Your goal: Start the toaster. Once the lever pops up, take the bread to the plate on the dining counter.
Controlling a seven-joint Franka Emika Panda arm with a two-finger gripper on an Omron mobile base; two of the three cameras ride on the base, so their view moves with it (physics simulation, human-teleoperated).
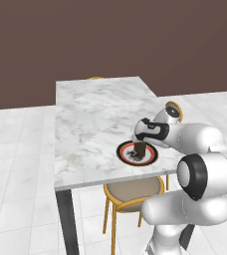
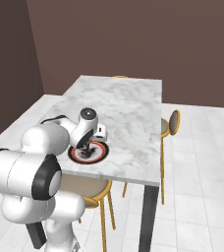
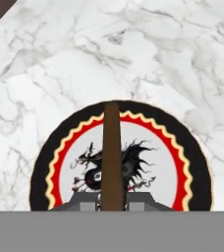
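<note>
The plate lies near the front edge of the dining counter, with a dark rim, a red and yellow ring and a dark drawing in its white centre. My gripper hangs just above the plate, shut on the bread. The dark brown slice stands on edge between the fingers, over the middle of the plate. Whether its lower edge touches the plate cannot be told. The toaster and its lever are out of view.
A round wooden stool stands under the counter's front edge, close to my base. Another stool stands at the right side, and a third peeks over the far edge. White tiled floor surrounds the counter.
</note>
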